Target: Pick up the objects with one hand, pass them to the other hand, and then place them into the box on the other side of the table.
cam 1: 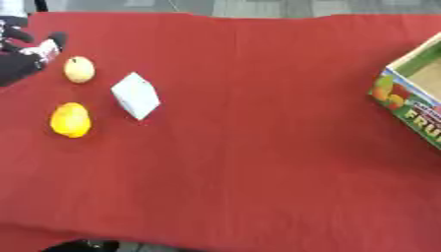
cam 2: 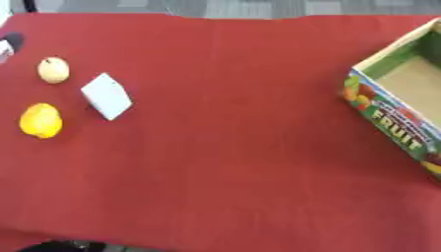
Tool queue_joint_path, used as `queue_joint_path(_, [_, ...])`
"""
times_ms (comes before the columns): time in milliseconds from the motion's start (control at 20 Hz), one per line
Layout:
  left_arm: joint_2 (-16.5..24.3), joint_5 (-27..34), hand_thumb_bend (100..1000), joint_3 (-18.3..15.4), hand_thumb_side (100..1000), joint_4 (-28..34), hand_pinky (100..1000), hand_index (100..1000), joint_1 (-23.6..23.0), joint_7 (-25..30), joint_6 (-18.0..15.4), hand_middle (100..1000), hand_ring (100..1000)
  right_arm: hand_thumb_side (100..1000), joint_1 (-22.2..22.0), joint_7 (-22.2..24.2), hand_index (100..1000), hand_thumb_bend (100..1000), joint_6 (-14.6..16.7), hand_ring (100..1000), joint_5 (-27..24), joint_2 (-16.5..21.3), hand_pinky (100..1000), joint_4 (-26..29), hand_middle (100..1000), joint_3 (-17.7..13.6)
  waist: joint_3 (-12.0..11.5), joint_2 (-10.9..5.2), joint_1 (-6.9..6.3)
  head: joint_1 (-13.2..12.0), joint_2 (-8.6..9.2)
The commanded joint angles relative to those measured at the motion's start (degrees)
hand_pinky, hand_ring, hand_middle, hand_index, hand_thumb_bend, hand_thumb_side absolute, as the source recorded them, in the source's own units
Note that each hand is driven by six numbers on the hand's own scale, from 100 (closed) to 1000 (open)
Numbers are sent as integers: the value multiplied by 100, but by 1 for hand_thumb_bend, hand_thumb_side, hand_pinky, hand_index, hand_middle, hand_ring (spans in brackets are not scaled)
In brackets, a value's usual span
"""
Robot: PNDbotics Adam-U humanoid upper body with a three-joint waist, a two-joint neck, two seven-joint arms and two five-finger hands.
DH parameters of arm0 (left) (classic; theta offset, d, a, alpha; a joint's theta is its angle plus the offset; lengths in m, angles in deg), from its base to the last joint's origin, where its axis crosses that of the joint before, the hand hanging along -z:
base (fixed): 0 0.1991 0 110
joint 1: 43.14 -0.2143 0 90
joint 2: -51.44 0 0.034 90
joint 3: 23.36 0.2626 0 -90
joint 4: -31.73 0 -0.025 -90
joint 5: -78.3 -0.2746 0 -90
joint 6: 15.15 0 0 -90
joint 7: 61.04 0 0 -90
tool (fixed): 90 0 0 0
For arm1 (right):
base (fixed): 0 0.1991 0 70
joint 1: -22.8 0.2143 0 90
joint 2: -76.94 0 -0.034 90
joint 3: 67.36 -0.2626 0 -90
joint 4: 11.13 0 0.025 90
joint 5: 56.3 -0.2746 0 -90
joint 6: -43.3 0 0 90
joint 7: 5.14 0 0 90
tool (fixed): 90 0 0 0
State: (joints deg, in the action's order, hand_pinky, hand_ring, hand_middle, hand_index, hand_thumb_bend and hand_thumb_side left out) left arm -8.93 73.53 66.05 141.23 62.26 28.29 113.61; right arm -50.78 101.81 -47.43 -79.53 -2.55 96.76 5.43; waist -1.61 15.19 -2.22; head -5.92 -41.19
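Table point(cam 1: 241, 147), red-covered. Three objects are grouped at its left side, none lifted: a pale round fruit point(cam 1: 79, 69) farthest back, a yellow lemon-like fruit point(cam 1: 71, 119) nearest the front, and a white box-shaped item point(cam 1: 135, 95) just to the right, between the two.

Cardboard fruit box point(cam 2: 392, 115), printed side panel, open top, is set at the right edge, well apart from the objects; no contents can be seen in the visible part of its interior.

Left robot hand point(cam 1: 39, 51): seen at the upper left edge, near the pale fruit but not touching it. Its fingers are spread. The right robot hand is not shown.

Step judged: first pick-up, nothing yet grasped. The next move calls for the left robot hand to be lowered over the pale fruit and closed round it, the white item being left undisturbed.
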Motion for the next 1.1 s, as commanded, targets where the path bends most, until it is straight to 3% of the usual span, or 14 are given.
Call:
queue_joint_path(50, [475, -255, 513, 13, 522, 125, 800, 892, 19, 478, 122, 747, 742, 558, 152, 1, 969, 100, 34, 1000, -125, 282, 935, 144, 979, 71, 2, -118, 7, -2, -19])
queue_joint_path(400, [815, -634, 594, 168, 477, 64, 821, 887, 65, 1380, 190, 767, 773, 554, 387, 228, 985, 100, -23, 1000, -146, 352, 938, 205, 1000, 410, 34, -132, 36, -48, -57])
queue_joint_path(1100, [1192, -1392, 701, 434, 391, 36, 847, 880, 179, 2841, 0, 789, 810, 555, 784, 1251, 983, 100, 99, 1000, -79, 447, 935, 56, 997, 1358, 64, -148, 93, -114, -113])
